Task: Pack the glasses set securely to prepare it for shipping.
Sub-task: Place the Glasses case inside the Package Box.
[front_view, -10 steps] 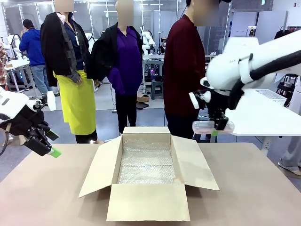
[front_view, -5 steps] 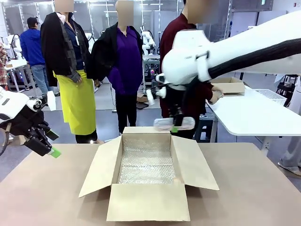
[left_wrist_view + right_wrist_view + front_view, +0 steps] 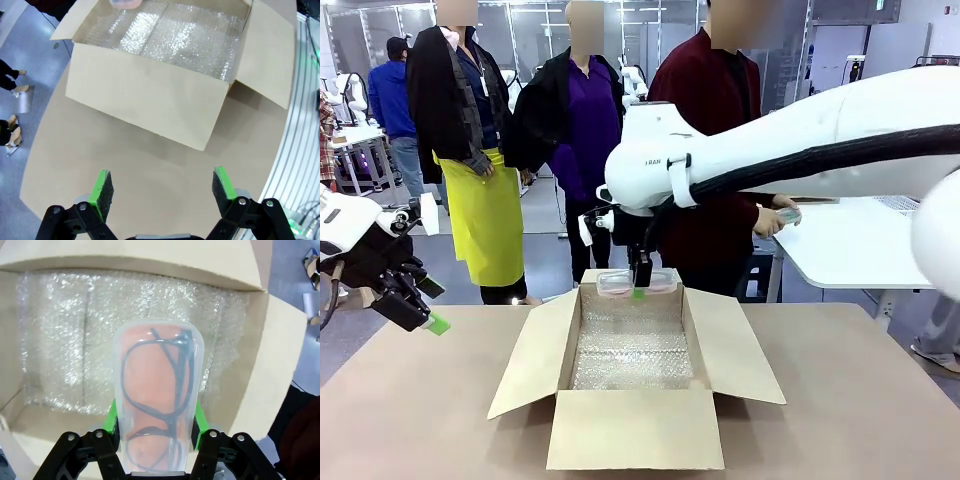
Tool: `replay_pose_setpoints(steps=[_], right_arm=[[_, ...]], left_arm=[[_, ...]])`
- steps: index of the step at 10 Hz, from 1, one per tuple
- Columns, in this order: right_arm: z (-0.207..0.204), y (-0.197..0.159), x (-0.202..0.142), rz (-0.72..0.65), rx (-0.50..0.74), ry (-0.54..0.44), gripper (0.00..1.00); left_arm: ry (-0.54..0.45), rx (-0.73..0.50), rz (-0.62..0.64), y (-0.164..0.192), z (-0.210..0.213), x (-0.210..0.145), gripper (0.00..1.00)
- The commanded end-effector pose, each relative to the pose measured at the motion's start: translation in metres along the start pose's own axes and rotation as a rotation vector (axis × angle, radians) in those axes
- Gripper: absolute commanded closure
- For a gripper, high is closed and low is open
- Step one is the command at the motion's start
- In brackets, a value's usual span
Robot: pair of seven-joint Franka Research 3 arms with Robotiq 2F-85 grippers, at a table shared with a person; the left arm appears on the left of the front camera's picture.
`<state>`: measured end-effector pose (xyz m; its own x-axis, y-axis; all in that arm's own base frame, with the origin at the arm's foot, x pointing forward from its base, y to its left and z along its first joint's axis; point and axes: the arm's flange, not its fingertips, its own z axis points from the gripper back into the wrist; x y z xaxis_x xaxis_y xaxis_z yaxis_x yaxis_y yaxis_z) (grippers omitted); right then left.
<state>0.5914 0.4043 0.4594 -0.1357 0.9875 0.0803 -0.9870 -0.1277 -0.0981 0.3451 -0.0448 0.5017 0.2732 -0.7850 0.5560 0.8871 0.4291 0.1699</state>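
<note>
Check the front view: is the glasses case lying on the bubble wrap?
No, the pinkish glasses case hangs in the right gripper's jaws above the cardboard box's far rim.

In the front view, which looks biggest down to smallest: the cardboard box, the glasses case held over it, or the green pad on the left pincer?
Largest: cardboard box.
Next: glasses case.
Smallest: green pad, even though it sits nearer the camera.
</note>
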Motion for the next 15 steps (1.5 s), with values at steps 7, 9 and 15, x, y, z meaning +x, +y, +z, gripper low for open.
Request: replay_pose_setpoints(steps=[7, 9, 15], right_arm=[[-0.089, -0.023, 0.009, -0.09, 0.008, -0.008, 0.37], [-0.103, -0.024, 0.003, -0.116, 0.021, -0.011, 0.37], [-0.11, -0.022, -0.004, -0.12, 0.036, -0.006, 0.0]], left_arm=[[-0.009, -0.006, -0.016, 0.001, 0.002, -0.002, 0.0], [-0.009, -0.006, -0.016, 0.001, 0.002, -0.002, 0.0], [-0.009, -0.006, -0.016, 0.001, 0.002, -0.002, 0.0]])
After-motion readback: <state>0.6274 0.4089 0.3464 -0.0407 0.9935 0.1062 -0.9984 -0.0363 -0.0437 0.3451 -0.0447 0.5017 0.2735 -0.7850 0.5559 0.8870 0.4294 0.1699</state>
